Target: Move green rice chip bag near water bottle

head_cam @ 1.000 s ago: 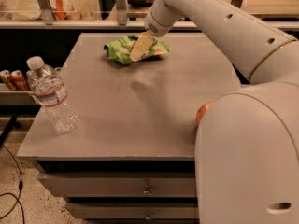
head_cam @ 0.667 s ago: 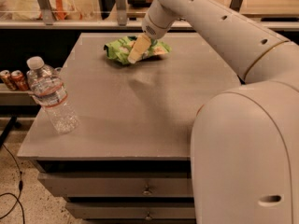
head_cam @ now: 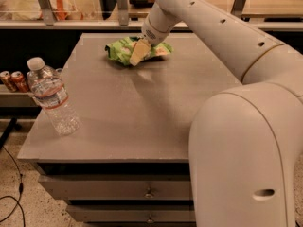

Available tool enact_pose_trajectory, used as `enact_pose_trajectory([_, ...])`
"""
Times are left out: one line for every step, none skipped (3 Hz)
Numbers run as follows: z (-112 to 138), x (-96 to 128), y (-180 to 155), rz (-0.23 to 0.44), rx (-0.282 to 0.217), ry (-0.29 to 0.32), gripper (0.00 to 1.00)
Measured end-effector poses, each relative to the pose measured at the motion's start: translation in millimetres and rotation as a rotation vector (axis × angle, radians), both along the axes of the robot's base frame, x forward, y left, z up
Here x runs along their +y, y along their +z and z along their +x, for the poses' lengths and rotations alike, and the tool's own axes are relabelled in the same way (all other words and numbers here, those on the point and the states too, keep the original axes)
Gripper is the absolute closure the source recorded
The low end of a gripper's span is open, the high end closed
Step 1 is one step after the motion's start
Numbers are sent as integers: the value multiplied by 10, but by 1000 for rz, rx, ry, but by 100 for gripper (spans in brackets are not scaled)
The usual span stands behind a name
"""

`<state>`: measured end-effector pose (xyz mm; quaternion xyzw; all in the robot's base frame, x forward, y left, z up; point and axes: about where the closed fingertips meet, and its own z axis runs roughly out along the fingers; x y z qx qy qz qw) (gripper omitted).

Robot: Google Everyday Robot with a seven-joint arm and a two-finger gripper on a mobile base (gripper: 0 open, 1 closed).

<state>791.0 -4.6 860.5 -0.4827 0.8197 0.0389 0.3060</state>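
Crinkled light-green bag (head_cam: 122, 48) at upper centre of frame, lying on far part of flat grey bench (head_cam: 142, 117). Tan wedge-shaped hand (head_cam: 138, 54) angled down from smooth white arm (head_cam: 213, 27) onto bag's middle; open or closed, cannot tell. Clear ribbed bottle (head_cam: 52, 98), white cap, at left bench edge, well apart from bag.

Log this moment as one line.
gripper: at green rice chip bag, far side of table | water bottle: front-left edge | bag-to-bottle: far apart | task: not yet done
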Motion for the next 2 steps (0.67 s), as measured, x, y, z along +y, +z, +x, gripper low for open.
enact_pose_trajectory([-7, -7, -28, 9, 10, -7, 43])
enact_pose_trajectory([-22, -38, -28, 15, 13, -18, 66])
